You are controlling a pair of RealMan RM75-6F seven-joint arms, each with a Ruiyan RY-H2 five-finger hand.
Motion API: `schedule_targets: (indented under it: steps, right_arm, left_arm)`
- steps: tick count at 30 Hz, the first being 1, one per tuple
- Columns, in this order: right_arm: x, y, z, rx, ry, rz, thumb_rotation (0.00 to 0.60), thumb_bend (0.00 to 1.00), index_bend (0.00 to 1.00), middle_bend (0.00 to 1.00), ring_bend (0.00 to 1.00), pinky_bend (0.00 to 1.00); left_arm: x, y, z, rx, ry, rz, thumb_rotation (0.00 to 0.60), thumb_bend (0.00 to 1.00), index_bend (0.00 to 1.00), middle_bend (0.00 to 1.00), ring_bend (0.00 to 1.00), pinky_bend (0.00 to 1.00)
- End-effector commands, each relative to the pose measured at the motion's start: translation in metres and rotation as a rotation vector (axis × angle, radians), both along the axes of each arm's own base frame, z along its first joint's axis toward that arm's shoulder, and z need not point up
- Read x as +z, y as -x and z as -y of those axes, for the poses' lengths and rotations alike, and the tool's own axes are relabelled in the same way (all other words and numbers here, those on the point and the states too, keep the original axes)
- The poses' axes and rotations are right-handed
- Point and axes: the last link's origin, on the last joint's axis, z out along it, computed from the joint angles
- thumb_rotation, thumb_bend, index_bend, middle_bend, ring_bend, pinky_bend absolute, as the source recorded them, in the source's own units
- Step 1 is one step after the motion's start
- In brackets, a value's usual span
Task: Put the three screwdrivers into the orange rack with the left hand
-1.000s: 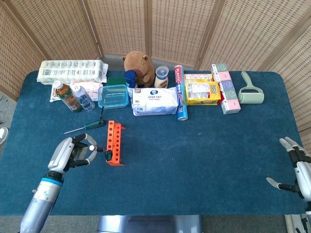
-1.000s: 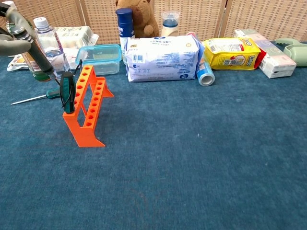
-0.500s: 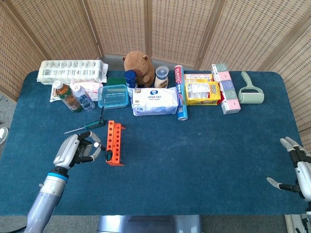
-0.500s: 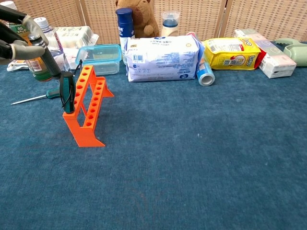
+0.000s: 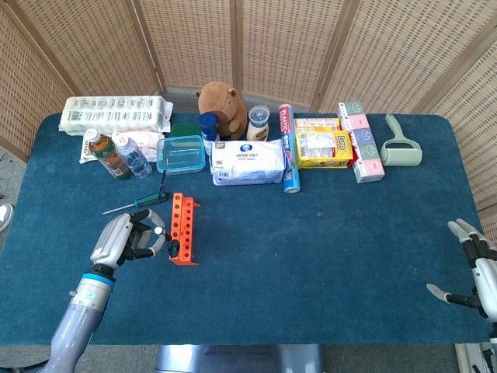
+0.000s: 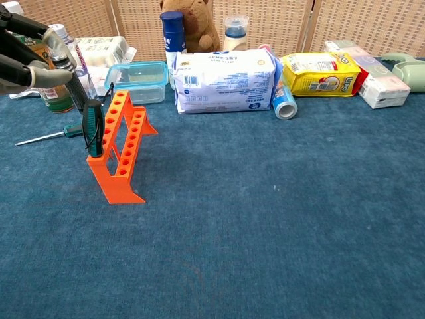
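- Our left hand [image 5: 124,238] sits at the near left of the blue-carpeted tabletop [image 5: 311,249], just left of the orange plastic rack with its rows of holes [image 5: 183,228].
- Its fingers are curled around the dark shaft of a screwdriver [image 6: 74,93], which slants down to the right toward the rack's near end; in the chest view the fingers [image 6: 30,73] close over the upper part of it.
- A green-and-black-handled screwdriver [image 6: 93,126] stands upright at the near end of the rack; whether the held shaft touches it we cannot tell.
- The left forearm rises from the near edge, angled up and to the right, with the back of the hand facing the head camera.
- A third, green-handled screwdriver with a long metal shaft [image 5: 136,203] lies flat on the tabletop just beyond the hand, left of the rack's far end.
- Our right hand [image 5: 475,268] rests at the near right edge, well apart from the rack, fingers spread and holding nothing.
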Motion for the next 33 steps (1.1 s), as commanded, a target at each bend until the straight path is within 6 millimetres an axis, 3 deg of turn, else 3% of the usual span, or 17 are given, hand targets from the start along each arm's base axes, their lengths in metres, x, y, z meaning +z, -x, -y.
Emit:
schedule_targets:
  steps: [1,23,33]
  right_arm:
    - [0.0003,0.0000,-0.0002,0.000,0.000,0.001,0.600,0.00,0.00,0.04,0.00,0.00]
    - [0.0014,0.0001,0.0000,0.000,0.001,0.006,0.600,0.00,0.00,0.05,0.00,0.00]
    - [0.0020,0.0004,0.0002,0.000,0.002,0.008,0.600,0.00,0.00,0.05,0.00,0.00]
  left_arm:
    - [-0.0018,-0.0008,-0.0004,0.000,0.005,-0.004,0.600,0.45,0.58,0.89,0.79,0.89]
    - [-0.0071,-0.0020,-0.0009,0.003,0.018,-0.026,0.600,0.45,0.58,0.89,0.80,0.89]
    - [-0.0110,-0.0026,-0.0010,0.002,0.026,-0.026,0.600,0.45,0.48,0.89,0.79,0.89]
